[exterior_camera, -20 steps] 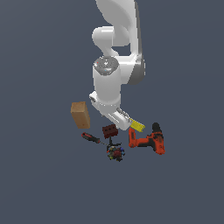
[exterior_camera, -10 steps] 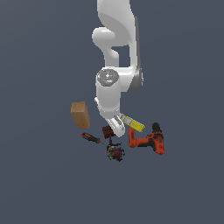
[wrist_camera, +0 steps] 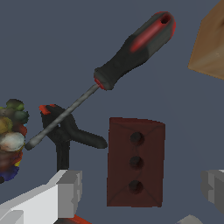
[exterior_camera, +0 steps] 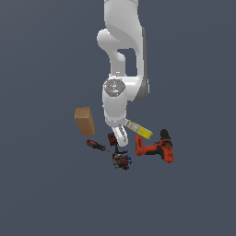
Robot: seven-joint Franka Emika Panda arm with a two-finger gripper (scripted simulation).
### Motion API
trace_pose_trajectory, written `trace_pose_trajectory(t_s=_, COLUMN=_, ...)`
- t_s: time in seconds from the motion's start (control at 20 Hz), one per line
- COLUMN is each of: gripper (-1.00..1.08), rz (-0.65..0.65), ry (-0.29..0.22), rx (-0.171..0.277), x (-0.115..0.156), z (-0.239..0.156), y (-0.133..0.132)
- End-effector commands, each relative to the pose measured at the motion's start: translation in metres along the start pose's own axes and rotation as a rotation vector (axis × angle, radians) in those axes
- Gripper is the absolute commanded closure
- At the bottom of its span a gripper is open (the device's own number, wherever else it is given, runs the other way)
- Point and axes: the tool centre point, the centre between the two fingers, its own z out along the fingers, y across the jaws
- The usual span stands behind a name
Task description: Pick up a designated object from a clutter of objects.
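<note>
White arm lowered over clutter, end effector (exterior_camera: 119, 137) apparently beside dark red block (exterior_camera: 112, 138), tan box (exterior_camera: 85, 121) apart

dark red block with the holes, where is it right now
In the exterior view the dark red block sits mid-clutter, partly hidden behind the gripper, with the screwdriver toward that view's left and the multicoloured ball just below.

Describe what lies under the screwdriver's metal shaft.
In the wrist view the screwdriver shaft crosses over a small black clamp with red tips, near the multicoloured ball. The shaft covers part of the clamp; whether they touch cannot be told.
</note>
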Motion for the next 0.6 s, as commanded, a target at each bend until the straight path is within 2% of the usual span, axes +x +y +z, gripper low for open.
trace_pose_trajectory(t_s=0.0, gripper=-0.92, rz=0.024, ry=0.002, rx=0.001, x=0.0, z=0.0037, y=0.0009)
trace_pose_trajectory(t_s=0.55, gripper=-0.92, rz=0.037, ry=0.004, rx=0.001, x=-0.0002, z=0.0134, y=0.0019)
